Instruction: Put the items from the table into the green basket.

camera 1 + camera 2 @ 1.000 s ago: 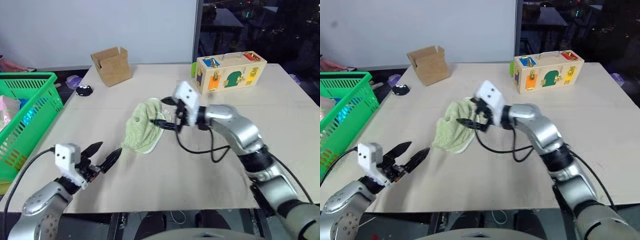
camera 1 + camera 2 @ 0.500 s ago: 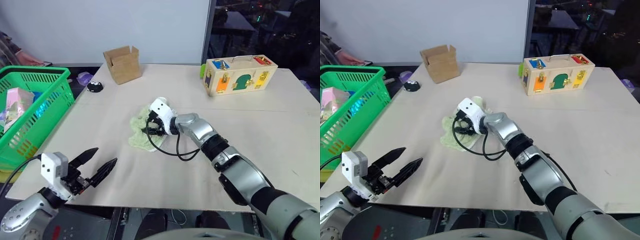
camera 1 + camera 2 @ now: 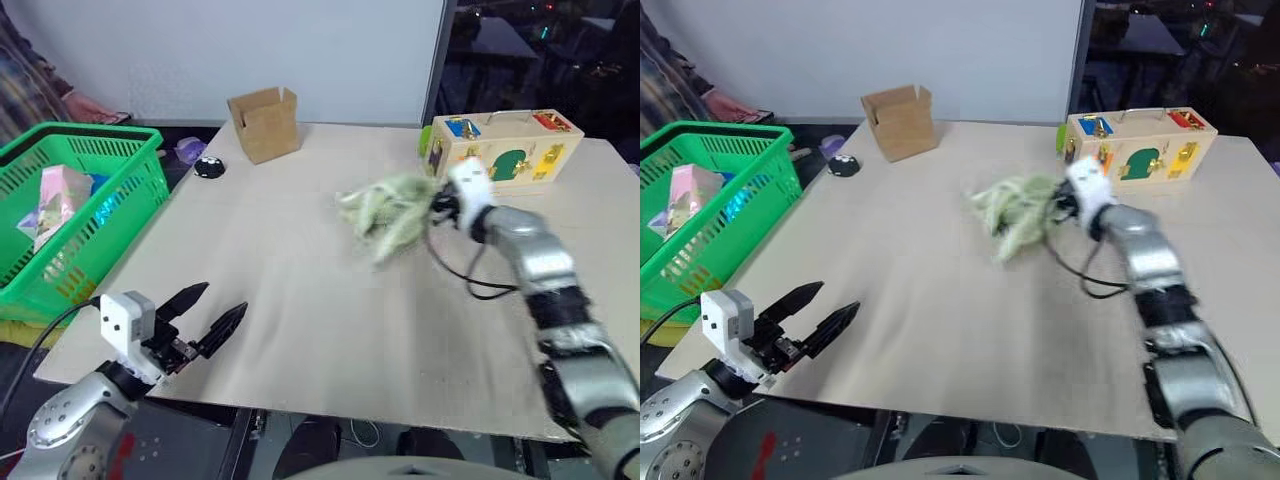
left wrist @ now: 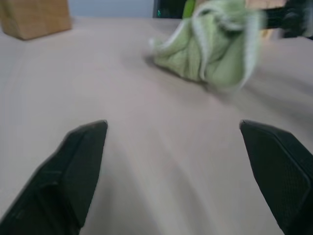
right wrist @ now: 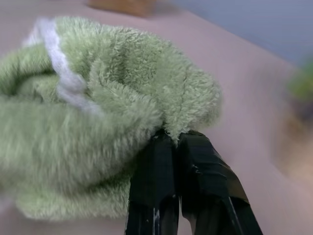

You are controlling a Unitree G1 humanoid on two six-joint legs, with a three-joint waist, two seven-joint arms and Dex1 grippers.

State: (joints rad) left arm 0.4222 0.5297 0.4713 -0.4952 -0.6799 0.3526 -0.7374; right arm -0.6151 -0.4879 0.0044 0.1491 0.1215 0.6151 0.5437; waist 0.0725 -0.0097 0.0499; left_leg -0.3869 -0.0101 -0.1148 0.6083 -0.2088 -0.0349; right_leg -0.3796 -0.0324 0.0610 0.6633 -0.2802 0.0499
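One hand [image 5: 173,139] pinches towel [image 5: 98,112].

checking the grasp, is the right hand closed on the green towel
Yes, the right hand has its fingers pinched shut on the green towel.

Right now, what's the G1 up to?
It's clearing the table into the green basket. The right gripper is shut on the pale green towel, holding it above the tabletop near the wooden latch box. The left gripper is open and holds nothing, near the table's front edge. A pink-and-white carton already lies in the basket, which stands off the table's left side.
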